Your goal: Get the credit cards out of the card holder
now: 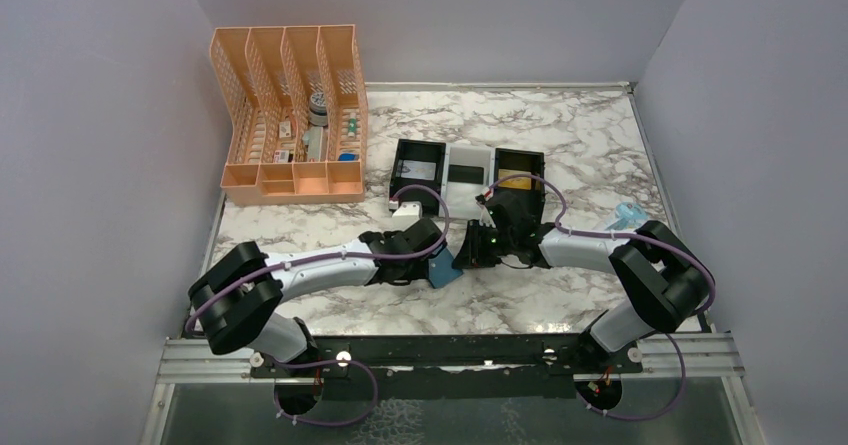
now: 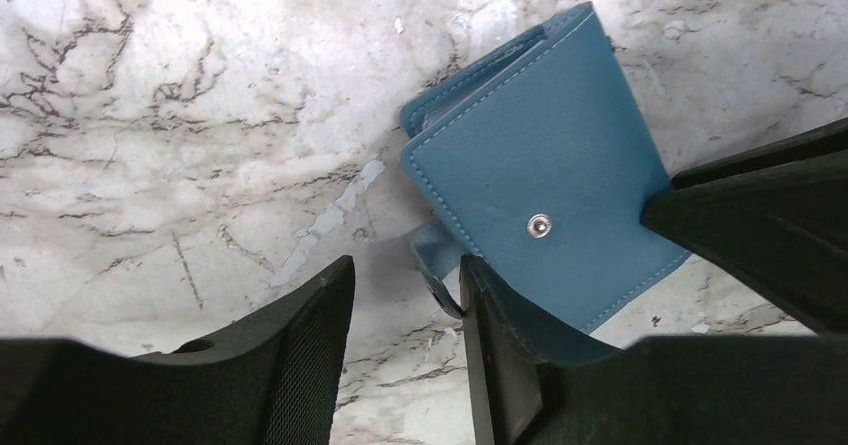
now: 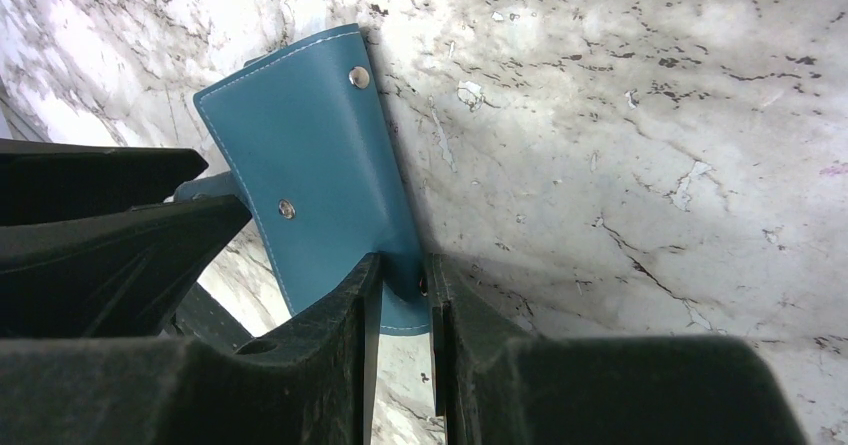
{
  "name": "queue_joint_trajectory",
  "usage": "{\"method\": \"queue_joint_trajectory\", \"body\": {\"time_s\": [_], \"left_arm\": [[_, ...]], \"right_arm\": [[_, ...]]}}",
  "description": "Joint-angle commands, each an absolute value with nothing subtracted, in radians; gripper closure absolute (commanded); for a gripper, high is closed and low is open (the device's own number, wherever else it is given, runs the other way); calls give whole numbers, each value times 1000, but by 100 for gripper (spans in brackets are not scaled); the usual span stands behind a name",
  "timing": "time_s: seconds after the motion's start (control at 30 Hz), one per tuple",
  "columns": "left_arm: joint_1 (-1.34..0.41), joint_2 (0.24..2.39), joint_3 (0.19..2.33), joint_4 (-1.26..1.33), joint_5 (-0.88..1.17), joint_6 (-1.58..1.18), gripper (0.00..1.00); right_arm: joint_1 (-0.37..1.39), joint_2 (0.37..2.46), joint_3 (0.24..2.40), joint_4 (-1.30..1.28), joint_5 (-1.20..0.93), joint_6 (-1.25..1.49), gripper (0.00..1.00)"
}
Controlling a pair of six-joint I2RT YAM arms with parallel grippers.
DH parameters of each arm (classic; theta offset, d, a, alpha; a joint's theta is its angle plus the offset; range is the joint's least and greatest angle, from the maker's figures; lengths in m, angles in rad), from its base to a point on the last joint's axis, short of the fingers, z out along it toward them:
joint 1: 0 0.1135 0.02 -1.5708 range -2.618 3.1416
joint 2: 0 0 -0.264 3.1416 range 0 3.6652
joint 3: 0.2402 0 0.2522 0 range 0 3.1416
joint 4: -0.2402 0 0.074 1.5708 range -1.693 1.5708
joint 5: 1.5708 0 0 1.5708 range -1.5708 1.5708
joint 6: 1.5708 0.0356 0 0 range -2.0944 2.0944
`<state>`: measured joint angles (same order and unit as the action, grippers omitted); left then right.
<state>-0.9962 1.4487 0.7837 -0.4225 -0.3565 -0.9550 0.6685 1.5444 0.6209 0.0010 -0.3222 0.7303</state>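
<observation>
The right gripper [image 3: 400, 295] is pinching the blue wallet [image 3: 320, 155] from three o'clock; the left gripper [image 2: 408, 275] is closing on its nine o'clock edge.

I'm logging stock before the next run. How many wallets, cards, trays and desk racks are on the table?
wallet: 1
cards: 3
tray: 1
desk rack: 1
Total: 6

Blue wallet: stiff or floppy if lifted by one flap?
Probably floppy: the wallet hinges at its fold, panels standing at angles while the right gripper pinches one flap. Likely light, being thin. Its smooth skin may slip in the grip.
</observation>
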Motion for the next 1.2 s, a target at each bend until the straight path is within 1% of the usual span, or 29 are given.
{"method": "queue_joint_trajectory", "body": {"time_s": [0.0,0.17,0.23,0.3,0.4,0.47,0.53,0.63,0.7,0.73,0.8,0.83,0.93,1.03,1.17], "left_arm": [[-993,1408,753,-432,-391,-996,56],[-992,1396,739,-402,-410,-1001,57],[-992,1399,735,-384,-413,-999,61],[-992,1401,727,-359,-414,-1002,69],[-992,1389,705,-330,-419,-1032,85],[-992,1366,679,-292,-418,-1041,94],[-992,1340,656,-266,-417,-1040,100],[-992,1301,629,-248,-420,-1031,100],[-991,1279,616,-242,-423,-1022,100],[-991,1270,612,-241,-421,-1018,100],[-991,1255,608,-240,-415,-1008,100],[-991,1250,607,-242,-411,-1008,100],[-991,1239,605,-232,-400,-999,100],[-991,1230,620,-220,-383,-976,100],[-991,1208,651,-212,-342,-940,100]], "right_arm": [[675,1560,625,-67,-267,716,77],[676,1569,638,-70,-268,716,77],[676,1572,641,-64,-274,720,77],[676,1576,651,-64,-279,722,77],[676,1574,673,-81,-277,722,76],[676,1564,680,-89,-275,722,73],[676,1551,681,-95,-272,723,68],[676,1524,680,-102,-279,714,59],[676,1505,692,-123,-272,699,51],[676,1493,698,-134,-264,689,46],[676,1466,704,-150,-235,682,32],[676,1454,709,-144,-223,675,28],[675,1441,718,-84,-271,646,24],[676,1458,724,-26,-361,630,24],[676,1510,738,-12,-427,641,26]]}}
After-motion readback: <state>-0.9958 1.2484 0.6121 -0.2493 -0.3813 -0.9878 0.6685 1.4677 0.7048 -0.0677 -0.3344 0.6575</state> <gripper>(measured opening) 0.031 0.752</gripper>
